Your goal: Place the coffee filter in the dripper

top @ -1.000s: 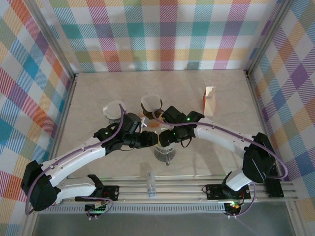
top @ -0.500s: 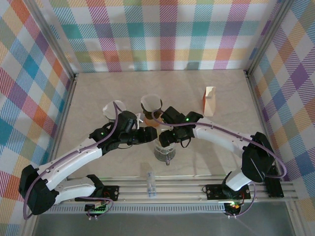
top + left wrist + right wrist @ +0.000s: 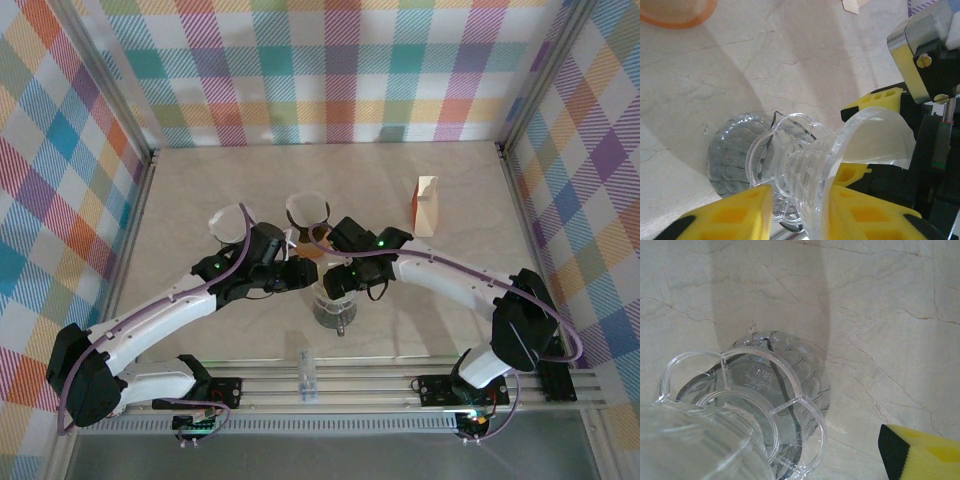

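Note:
The clear plastic dripper [image 3: 810, 165] sits upright on a ribbed glass carafe [image 3: 732, 155]. A white coffee filter [image 3: 880, 142] lies inside its cone and sticks out past the rim. My left gripper [image 3: 800, 200] has its yellow fingers closing on either side of the cone's wall at the rim. My right gripper [image 3: 335, 283] is wide open beside the cone. In the right wrist view the dripper's flange [image 3: 740, 390] sits over the carafe [image 3: 807, 370], and one finger [image 3: 920, 455] shows at the lower right.
An orange cup [image 3: 312, 248] stands just behind the grippers, a pale bowl [image 3: 232, 222] to the back left and a dark-rimmed cup [image 3: 307, 208] behind. A small paper carton [image 3: 427, 205] stands at the right. Both arms crowd over the carafe [image 3: 335, 315].
The left gripper drew back slightly with wider jaws, then came in again and narrowed them at the dripper's rim. The right arm and dripper stayed where they were.

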Available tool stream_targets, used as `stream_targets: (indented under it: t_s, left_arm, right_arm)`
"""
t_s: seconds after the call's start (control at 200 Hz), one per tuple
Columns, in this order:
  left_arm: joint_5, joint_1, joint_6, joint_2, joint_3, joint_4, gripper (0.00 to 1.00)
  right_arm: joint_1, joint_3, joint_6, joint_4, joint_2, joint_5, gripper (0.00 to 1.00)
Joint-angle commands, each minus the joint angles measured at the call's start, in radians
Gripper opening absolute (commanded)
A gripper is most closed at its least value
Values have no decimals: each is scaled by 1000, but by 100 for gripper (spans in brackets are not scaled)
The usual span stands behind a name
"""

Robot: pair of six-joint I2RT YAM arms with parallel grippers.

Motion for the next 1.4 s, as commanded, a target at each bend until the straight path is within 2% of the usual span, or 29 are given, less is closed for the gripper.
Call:
stream_targets:
  t_s: [0.0,0.185,0.505,0.935,1.175,1.395]
  left_arm:
    - [19,6,1,-13,9,0,29]
    - [34,7,3,-21,7,-13,33]
    - [53,6,17,-19,2,-17,20]
    - [41,7,11,-21,-8,-19,21]
    - [39,7,6,-21,-13,-13,21]
    - [35,7,5,-15,-10,-15,24]
  right_arm:
    - [10,-24,4,-15,5,27,83]
    - [11,-26,10,-11,3,24,83]
    - [9,-11,35,6,-24,18,84]
    - [8,-74,105,23,-205,61,85]
    - [8,-137,130,41,-281,76,82]
    - [9,-129,124,75,-267,55,71]
